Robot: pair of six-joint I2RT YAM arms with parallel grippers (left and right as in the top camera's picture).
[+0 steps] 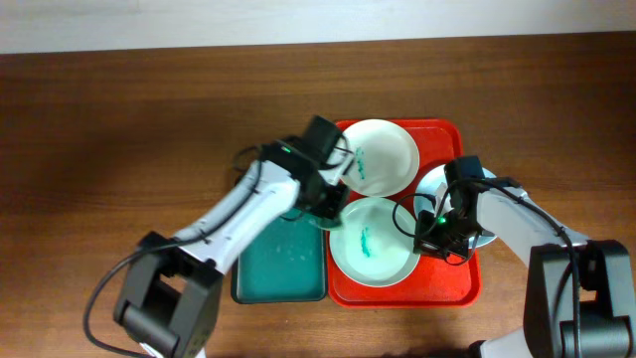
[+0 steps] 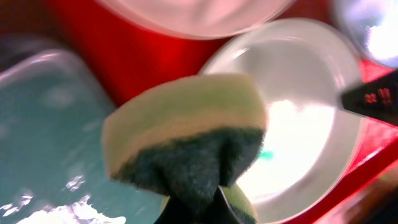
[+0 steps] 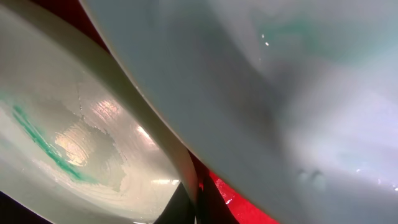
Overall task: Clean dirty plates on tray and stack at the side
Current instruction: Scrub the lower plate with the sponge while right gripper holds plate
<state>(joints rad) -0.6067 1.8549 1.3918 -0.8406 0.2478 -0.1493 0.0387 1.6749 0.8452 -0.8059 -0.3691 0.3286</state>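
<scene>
The red tray (image 1: 472, 283) holds three plates. The back plate (image 1: 383, 154) and the front plate (image 1: 368, 254) each carry a teal smear. The right plate (image 1: 432, 182) is partly hidden by my right arm. My left gripper (image 1: 331, 211) is shut on a yellow-green sponge (image 2: 186, 124) with a dark scouring side, held over the tray's left rim by the front plate (image 2: 305, 118). My right gripper (image 1: 437, 242) is shut on the front plate's right rim (image 3: 186, 168). The right plate (image 3: 280, 93) looms close above it in the right wrist view.
A dark green sponge tray (image 1: 283, 264) with wet patches lies against the red tray's left side and also shows in the left wrist view (image 2: 43, 130). Brown wooden tabletop (image 1: 119, 129) stretches to the left and back.
</scene>
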